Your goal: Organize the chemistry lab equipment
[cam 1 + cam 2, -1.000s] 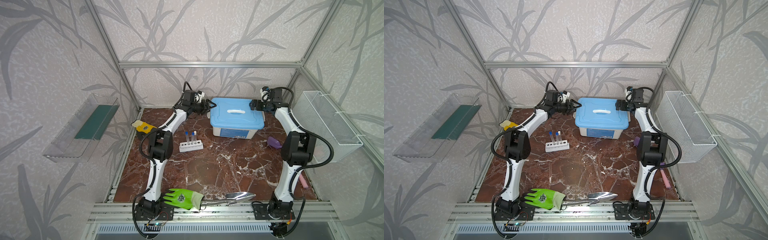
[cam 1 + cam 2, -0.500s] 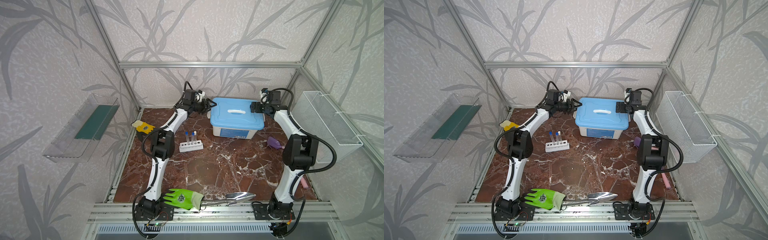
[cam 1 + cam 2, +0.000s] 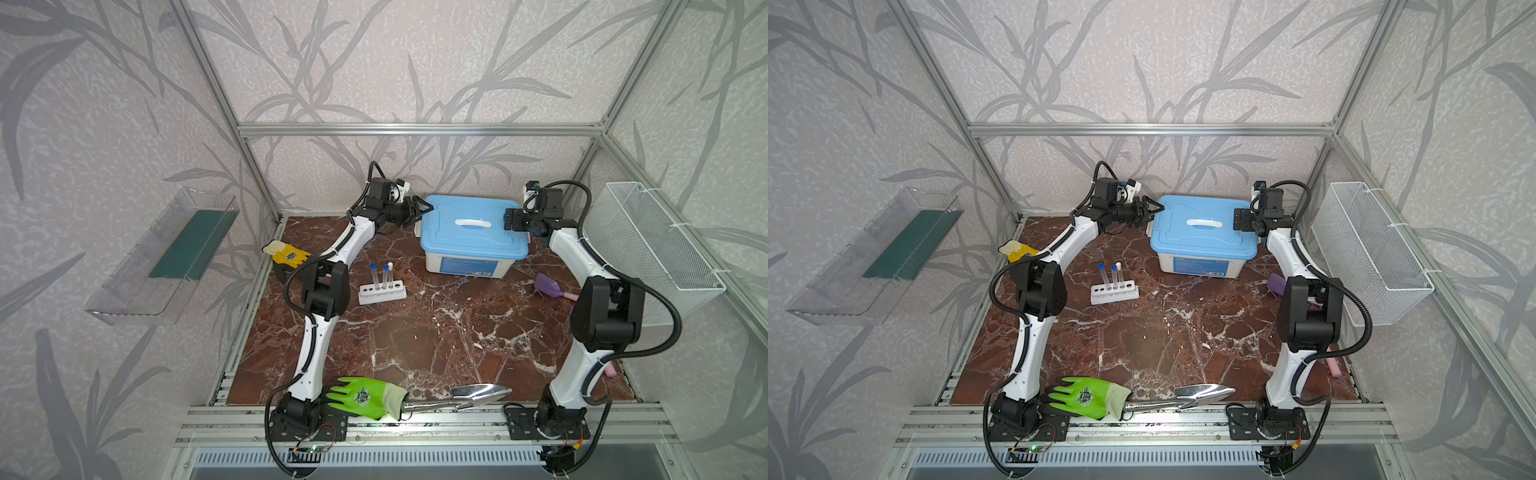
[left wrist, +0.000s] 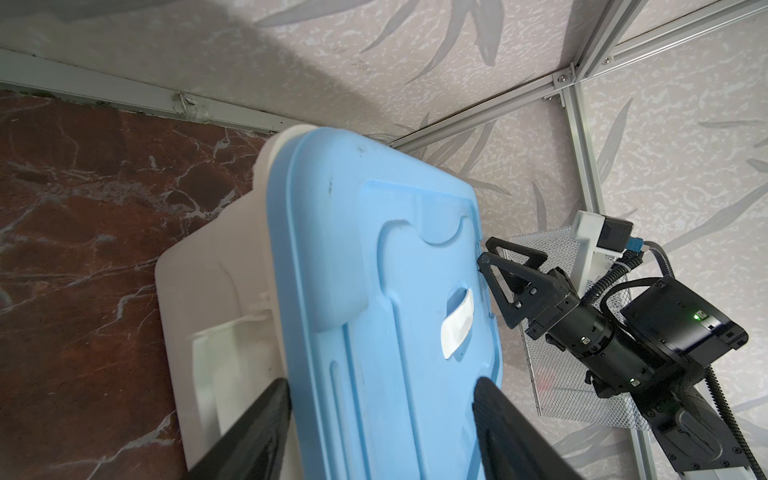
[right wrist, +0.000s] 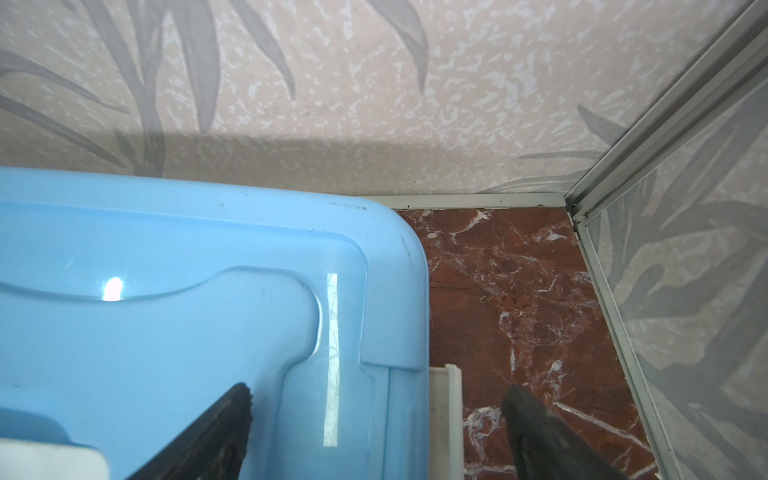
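Test tubes (image 3: pixel 385 277) stand racked; blue-lidded box (image 3: pixel 473 243) (lid on) sits behind.

I count three test tubes (image 3: pixel 385 275), two with blue caps and one with a white cap. There is one white rack (image 3: pixel 382 294), and three of its holes are filled. I see two gloves, one green glove (image 3: pixel 361 397) and one yellow glove (image 3: pixel 287 254). I count one metal trowel (image 3: pixel 478 394), one purple scoop (image 3: pixel 546 286) and one small pink thing (image 3: pixel 611 369) I cannot name. There is one box (image 3: pixel 465 264) with one blue lid (image 3: pixel 453 239), one wire basket (image 3: pixel 656 245) and one clear wall shelf (image 3: pixel 137 286).
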Available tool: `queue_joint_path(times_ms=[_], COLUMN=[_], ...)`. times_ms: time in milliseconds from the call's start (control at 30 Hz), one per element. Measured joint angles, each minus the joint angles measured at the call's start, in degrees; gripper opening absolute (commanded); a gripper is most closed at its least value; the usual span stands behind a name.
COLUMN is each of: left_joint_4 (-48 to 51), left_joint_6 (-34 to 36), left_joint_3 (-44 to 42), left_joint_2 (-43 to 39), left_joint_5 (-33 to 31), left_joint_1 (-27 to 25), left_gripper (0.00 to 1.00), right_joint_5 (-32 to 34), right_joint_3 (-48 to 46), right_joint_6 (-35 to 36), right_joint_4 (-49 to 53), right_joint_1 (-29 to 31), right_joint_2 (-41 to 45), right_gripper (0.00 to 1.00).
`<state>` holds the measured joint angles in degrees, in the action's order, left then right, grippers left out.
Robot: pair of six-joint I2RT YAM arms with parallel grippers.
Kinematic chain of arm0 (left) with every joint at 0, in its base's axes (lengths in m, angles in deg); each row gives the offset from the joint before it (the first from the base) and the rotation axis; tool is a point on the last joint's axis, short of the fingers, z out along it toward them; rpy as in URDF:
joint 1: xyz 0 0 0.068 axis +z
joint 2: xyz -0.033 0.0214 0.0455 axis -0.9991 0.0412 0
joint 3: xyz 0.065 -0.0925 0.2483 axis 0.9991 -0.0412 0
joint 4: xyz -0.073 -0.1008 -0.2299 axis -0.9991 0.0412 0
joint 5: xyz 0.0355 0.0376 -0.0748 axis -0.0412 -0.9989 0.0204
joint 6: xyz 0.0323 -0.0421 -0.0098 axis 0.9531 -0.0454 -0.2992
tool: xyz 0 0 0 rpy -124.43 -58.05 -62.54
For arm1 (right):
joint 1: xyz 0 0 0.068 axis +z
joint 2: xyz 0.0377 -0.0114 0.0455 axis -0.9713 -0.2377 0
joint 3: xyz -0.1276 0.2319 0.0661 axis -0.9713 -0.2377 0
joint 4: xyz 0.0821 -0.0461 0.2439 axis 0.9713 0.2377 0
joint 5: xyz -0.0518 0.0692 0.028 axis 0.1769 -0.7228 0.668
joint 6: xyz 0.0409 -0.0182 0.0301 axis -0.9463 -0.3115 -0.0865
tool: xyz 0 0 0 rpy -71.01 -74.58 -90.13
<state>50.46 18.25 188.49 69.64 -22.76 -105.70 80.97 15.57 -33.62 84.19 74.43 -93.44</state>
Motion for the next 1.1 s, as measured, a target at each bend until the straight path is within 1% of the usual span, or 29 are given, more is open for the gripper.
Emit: queue_joint_path(times_ms=[167, 500, 733, 1100], left_joint_4=[-0.02, 1.62, 2.38, 2.47], left_joint_6=[0.00, -0.17, 0.04, 0.11], left_joint_3=[0.79, 5.49, 6.16, 6.25], left_joint_2=[1.29, 3.50, 3.98, 4.13], left_joint_5=[0.02, -0.22, -0.42, -0.70], left_joint_1=[-0.02, 0.00, 0.00, 0.00], left_gripper=[0.70, 0.70, 0.70, 0.70], right_joint_5=[0.44, 0.83, 0.76, 1.22], right_joint_3=[1.03, 7.28, 8.41, 14.36], right_joint_6=[0.22, 1.33, 1.99, 2.27], right_joint_4=[0.37, 1.44, 2.78, 3.43], right_joint_1=[0.00, 0.00, 0.00, 0.00], right_joint_2=[0.00, -2.49, -5.66, -10.14], right_gripper=[0.93, 0.93, 0.92, 0.92])
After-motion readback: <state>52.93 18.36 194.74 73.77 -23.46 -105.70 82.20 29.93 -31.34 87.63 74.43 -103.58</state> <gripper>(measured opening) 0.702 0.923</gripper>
